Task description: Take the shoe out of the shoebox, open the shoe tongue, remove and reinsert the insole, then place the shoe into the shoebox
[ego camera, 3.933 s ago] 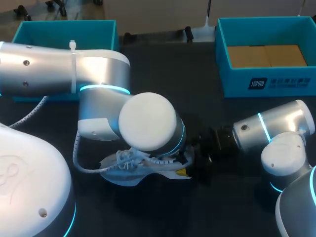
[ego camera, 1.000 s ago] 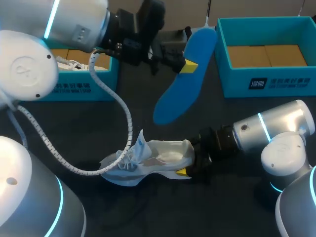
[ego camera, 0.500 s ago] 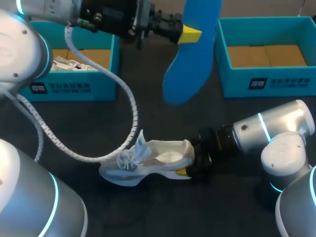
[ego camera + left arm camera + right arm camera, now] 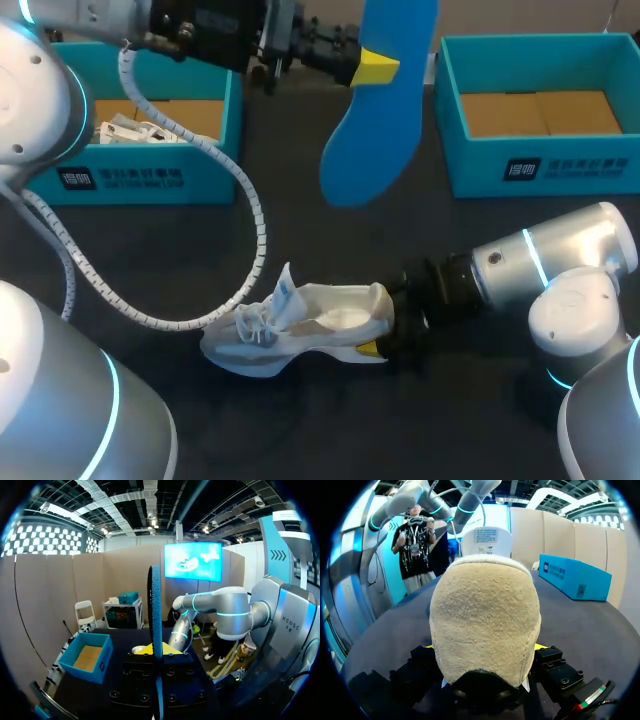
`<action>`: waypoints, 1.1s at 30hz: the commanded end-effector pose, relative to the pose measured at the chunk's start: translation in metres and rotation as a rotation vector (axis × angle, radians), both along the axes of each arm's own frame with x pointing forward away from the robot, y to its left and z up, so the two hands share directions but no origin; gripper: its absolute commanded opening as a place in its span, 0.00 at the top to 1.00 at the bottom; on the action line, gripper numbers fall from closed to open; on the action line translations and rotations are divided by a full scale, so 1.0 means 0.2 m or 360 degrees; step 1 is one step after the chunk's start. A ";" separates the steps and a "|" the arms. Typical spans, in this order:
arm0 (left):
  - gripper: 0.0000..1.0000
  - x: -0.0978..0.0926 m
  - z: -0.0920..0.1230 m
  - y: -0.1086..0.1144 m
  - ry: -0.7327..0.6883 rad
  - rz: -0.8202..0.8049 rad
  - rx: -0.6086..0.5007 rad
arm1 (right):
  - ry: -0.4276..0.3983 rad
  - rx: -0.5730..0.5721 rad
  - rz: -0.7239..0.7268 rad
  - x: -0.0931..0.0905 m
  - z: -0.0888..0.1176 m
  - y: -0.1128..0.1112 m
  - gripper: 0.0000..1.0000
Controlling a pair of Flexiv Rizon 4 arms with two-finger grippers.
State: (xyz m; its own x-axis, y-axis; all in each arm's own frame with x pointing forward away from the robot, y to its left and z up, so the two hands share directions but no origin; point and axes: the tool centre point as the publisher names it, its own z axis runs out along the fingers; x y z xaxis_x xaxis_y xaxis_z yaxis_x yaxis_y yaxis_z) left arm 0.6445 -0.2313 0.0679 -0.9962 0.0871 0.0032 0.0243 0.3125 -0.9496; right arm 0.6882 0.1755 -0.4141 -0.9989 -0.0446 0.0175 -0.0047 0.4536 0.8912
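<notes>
Blue foam insole (image 4: 375, 120) hangs high over the worktop (image 4: 480, 250), and your left jaws are clamped on it near its upper end; from the left wrist you get the insole (image 4: 155, 610) edge-on, running straight out between the two sides of the jaws; its long axis is steep, broad end down; the shoe (image 4: 300, 325) lies on the worktop below it and nearer to you, long axis across the worktop, toe to your left, heel toward your right arm (image 4: 540, 265); right jaws are closed on that heel, a yellow tip either side of the fuzzy heel (image 4: 485, 625), so the shoe looks pinned for you; the tongue (image 4: 285, 290) stands up, mouth open; here is what counts, I reckon: the broad end must come down and turn toward the toe, so your left arm (image 4: 210, 25) does the travelling; left shoebox (image 4: 200, 185) and right shoebox (image 4: 470, 170) sit at the far side, well apart from the shoe; writing: a black label (image 4: 122, 180) on the left front wall, another label (image 4: 568, 167) on the right, a printed tag (image 4: 486, 535) on the tongue, none clear enough to read
</notes>
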 end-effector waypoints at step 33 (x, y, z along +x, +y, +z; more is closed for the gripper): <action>1.00 -0.23 0.27 0.36 0.0114 0.0010 -0.0471 | 0.0000 -0.0010 -0.0001 0.00 0.01 0.01 1.00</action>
State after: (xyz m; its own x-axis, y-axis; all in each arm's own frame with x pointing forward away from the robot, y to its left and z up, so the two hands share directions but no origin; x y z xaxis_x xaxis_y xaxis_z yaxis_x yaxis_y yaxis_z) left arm 0.5987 -0.1589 0.1292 -0.9945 0.0925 0.0496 -0.0417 0.0857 -0.9955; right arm 0.6882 0.1755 -0.4141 -0.9989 -0.0446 0.0174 -0.0047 0.4536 0.8912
